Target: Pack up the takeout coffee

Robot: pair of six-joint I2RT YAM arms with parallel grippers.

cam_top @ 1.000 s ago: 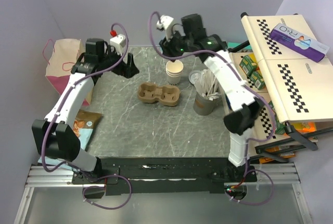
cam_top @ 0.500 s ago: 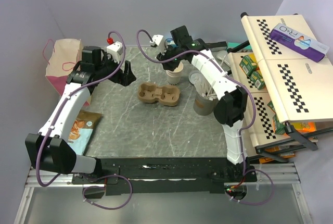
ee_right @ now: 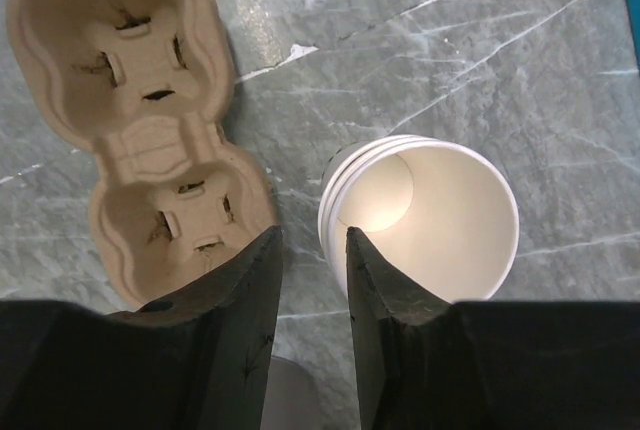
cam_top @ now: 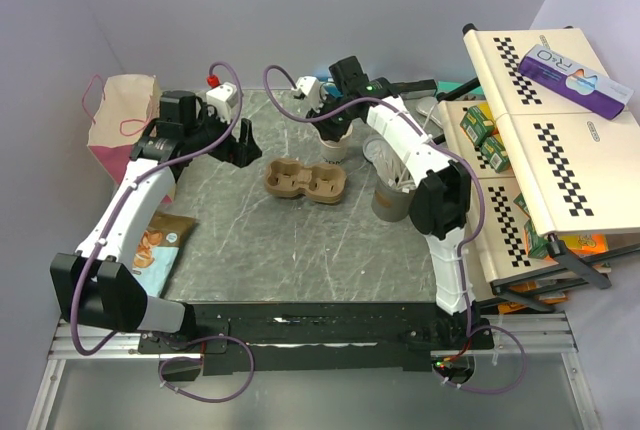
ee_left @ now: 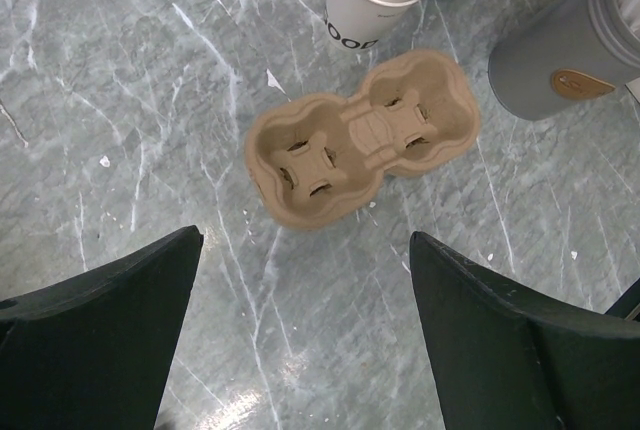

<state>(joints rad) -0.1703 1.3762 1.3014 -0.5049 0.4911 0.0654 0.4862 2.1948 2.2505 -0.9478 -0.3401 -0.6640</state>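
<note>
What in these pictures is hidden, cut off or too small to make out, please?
Top view: the right gripper covers the mouth of the paper cup.
Left wrist view: the top edge cuts off that cup's rim; the right edge cuts the grey cup, hiding part of its contents.
Right wrist view: the fingers hide the near end of the cardboard tray.

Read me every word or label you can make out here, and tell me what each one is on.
"GOOD", partly visible: side of the paper cup.
"VRO", roughly, large letters: purple box.
Too small or blurred to read: tan label on the grey cup, print on the snack bag, green cartons.
</note>
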